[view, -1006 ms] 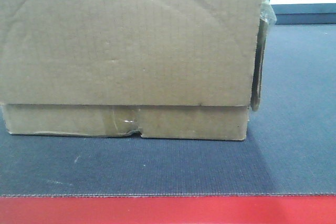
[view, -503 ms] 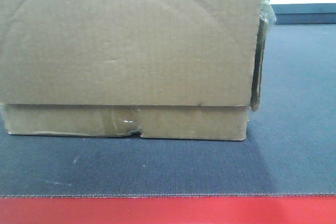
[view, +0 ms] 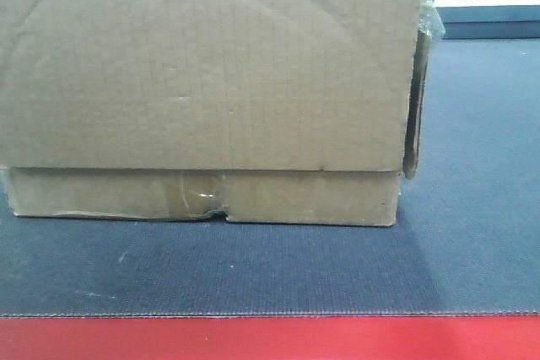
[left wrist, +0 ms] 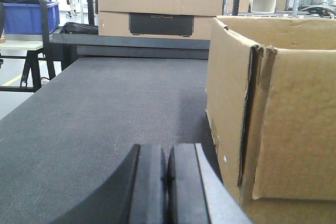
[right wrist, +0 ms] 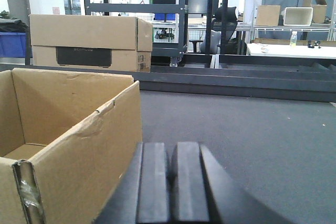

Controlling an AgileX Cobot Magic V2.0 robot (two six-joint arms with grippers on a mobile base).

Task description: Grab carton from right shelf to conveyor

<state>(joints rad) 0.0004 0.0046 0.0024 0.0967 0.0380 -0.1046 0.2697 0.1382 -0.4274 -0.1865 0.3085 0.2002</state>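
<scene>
At the bottom of the front view we are looking across the red edge [view: 270, 339] of the conveyor [view: 472, 233]; the carton [view: 202, 82] is sitting flat on the belt just behind it, filling the upper left and centre of the frame, so we judge the transfer done or nearly so. Low on its front face we are seeing the taped strip [view: 198, 196] with a torn notch [view: 221, 212].

In the left wrist view our left gripper [left wrist: 168, 182] is showing at the bottom centre with its pads pressed together, holding nothing — the carton's corner stands just to its right, apart from it. In the right wrist view our right gripper [right wrist: 169, 184] is likewise closed and empty at the bottom centre, the carton's open top at the lower left.

Farther back, another box [right wrist: 89, 43] is resting beyond the belt's far rail.

We are judging the carton light and empty — bare inside as far as we can see — stiff along the corners but easily crushed on the thin walls. Pressing both end faces low, near the corners, should serve best.
</scene>
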